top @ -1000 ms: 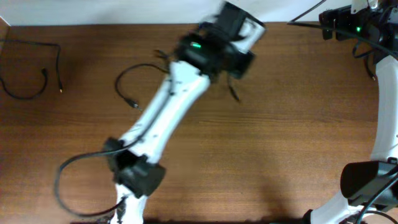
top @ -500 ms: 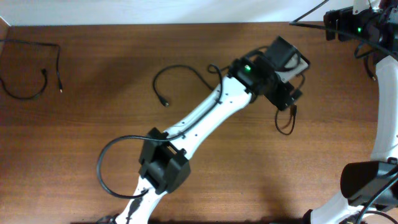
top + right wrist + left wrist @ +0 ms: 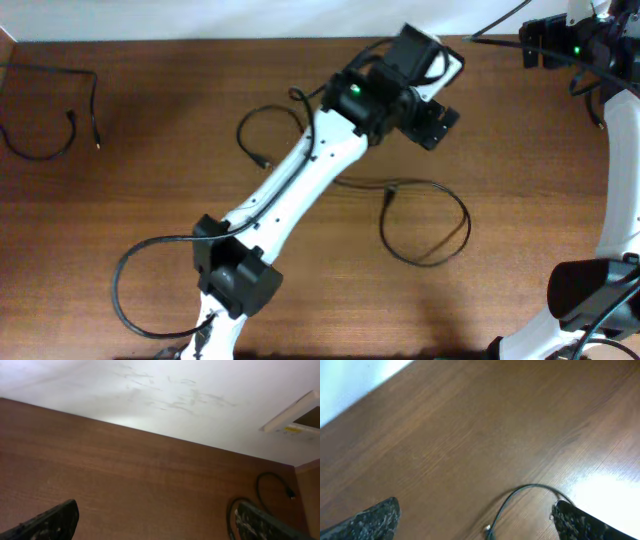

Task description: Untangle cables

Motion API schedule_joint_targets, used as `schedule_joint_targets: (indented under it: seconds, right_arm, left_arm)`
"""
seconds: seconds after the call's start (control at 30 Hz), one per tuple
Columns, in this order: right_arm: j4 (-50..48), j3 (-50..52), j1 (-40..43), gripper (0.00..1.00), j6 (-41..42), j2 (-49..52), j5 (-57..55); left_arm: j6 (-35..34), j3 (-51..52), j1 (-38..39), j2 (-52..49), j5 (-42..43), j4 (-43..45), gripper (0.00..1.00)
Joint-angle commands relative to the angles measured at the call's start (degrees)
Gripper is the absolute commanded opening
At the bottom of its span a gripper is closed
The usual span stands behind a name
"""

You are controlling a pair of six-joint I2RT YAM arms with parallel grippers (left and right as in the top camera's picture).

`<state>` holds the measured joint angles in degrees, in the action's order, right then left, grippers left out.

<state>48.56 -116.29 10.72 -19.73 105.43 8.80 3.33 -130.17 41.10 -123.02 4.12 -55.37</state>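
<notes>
Two thin black cables lie apart on the brown table (image 3: pixel 520 150). One forms a loop (image 3: pixel 468 222) right of centre, its other end curling left of my left arm, and one lies at the far left (image 3: pixel 93 100). My left gripper (image 3: pixel 432 118) hovers at the back centre, open and empty. In its wrist view the gripper (image 3: pixel 475 525) has wide-apart fingers over a cable arc (image 3: pixel 530 487) ending in a plug (image 3: pixel 490 532). The right gripper (image 3: pixel 157 522) is open over bare wood, with cable strands (image 3: pixel 272 477) off to its right.
My left arm's white link (image 3: pixel 300 180) runs diagonally across the table from its base (image 3: pixel 235 285), trailing a thicker black robot cable (image 3: pixel 125 290). The right arm (image 3: pixel 615 170) stands along the right edge. A white wall borders the table's far side.
The left gripper has opened and let go of a cable, which now lies as a loop right of centre. The arm swung right, then pulled back toward the far edge. The right arm is still.
</notes>
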Motion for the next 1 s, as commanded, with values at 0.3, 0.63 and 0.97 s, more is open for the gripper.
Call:
schedule_joint_targets:
  seconds: [0.3,0.63,0.97]
  right_arm:
    - [6.62,1.01,-2.97,0.99,0.07,2.05,11.41]
    - [21.27,1.92,-21.59,0.99,-4.7,10.88,17.16]
    - [33.31,3.26,-28.72,0.93,-24.02,26.8,15.61]
  left_arm:
    - [-0.79,-4.57,-6.32,10.64,-19.26,-4.11,0.99]
    - [-1.2,-4.57,-16.74,22.29,-24.72,-8.98,0.99]
    - [-1.18,-4.57,-19.17,22.73,-25.0,-13.64,0.99]
